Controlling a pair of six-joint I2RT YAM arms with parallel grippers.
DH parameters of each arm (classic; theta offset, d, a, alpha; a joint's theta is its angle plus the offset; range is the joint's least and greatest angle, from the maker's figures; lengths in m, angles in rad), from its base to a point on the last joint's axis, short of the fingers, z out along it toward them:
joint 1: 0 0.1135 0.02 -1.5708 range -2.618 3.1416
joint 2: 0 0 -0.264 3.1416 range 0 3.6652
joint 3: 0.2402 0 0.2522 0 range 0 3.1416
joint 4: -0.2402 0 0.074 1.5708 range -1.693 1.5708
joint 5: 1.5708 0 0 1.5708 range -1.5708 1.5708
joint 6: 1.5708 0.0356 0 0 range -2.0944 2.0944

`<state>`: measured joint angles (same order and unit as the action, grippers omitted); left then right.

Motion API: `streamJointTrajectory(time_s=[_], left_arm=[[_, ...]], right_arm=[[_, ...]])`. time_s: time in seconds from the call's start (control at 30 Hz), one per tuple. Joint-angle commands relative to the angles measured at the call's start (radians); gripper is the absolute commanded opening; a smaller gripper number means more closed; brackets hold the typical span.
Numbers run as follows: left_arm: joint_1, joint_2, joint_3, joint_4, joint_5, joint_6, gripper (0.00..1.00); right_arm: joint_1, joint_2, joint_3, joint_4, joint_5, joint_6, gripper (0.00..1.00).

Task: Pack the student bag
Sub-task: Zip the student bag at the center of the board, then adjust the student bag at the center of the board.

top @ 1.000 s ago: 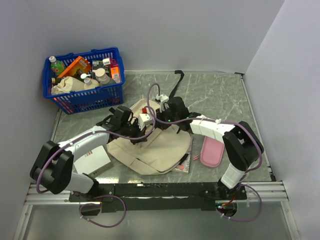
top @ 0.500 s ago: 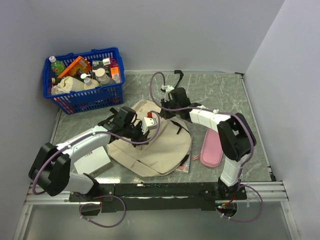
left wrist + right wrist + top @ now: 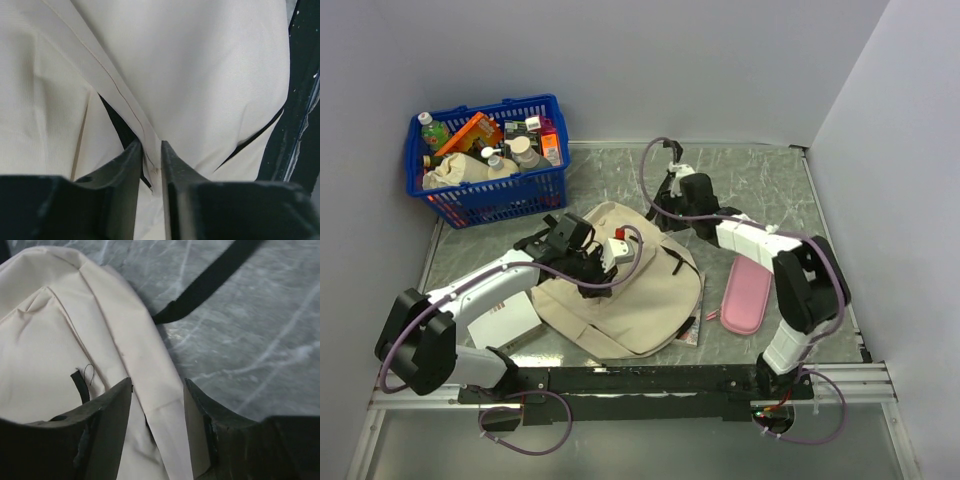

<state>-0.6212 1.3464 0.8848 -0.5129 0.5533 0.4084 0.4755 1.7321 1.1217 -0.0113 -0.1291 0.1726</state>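
Observation:
The student bag [image 3: 630,290], cream fabric with black straps, lies flat in the middle of the table. My left gripper [image 3: 592,280] is low over its left part. In the left wrist view the jaws [image 3: 150,145] stand a narrow gap apart with a seam fold of the bag [image 3: 200,75] between them, beside a dark slit. My right gripper [image 3: 658,208] hovers at the bag's far edge. In the right wrist view it [image 3: 157,385] is open above a cream strip of the bag [image 3: 50,340], gripping nothing. A black strap [image 3: 210,280] trails across the marble.
A blue basket [image 3: 490,160] full of bottles and packets stands at the far left. A pink pouch [image 3: 745,295] lies right of the bag. A white box [image 3: 505,320] sits near the left arm. A magazine corner [image 3: 692,328] pokes from under the bag.
Both grippers have opened. The right gripper pulled back off the bag toward the far side. The bag's raised top has dropped and lies flatter.

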Motion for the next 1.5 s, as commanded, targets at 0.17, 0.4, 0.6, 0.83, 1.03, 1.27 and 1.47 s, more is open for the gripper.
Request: streamJointTrajectory(time_s=[0.17,0.4,0.6,0.83,1.03,1.27,1.47], left_arm=[[-0.008,0.049,0.164,0.004,-0.110,-0.066,0.49],[-0.057,0.209,0.278,0.039,-0.121,-0.120,0.59],[-0.068,0.338,0.307,0.112,-0.159,-0.158,0.61],[-0.068,0.422,0.315,0.224,-0.191,-0.178,0.51],[-0.068,0.369,0.338,0.283,-0.236,-0.154,0.05],[-0.081,0.327,0.532,0.237,-0.245,-0.125,0.01],[-0.101,0.350,0.548,0.232,-0.256,-0.065,0.01]], right_arm=[[-0.003,-0.218,-0.171,-0.153,0.207,0.102,0.59],[-0.003,-0.272,-0.258,-0.222,0.221,0.136,0.58],[-0.005,-0.344,-0.325,-0.181,0.183,0.140,0.52],[-0.003,-0.342,-0.379,-0.131,0.091,0.177,0.36],[-0.003,-0.373,-0.437,-0.072,0.040,0.206,0.05],[-0.005,-0.531,-0.513,-0.062,0.066,0.215,0.00],[-0.002,-0.629,-0.583,-0.072,0.068,0.238,0.00]])
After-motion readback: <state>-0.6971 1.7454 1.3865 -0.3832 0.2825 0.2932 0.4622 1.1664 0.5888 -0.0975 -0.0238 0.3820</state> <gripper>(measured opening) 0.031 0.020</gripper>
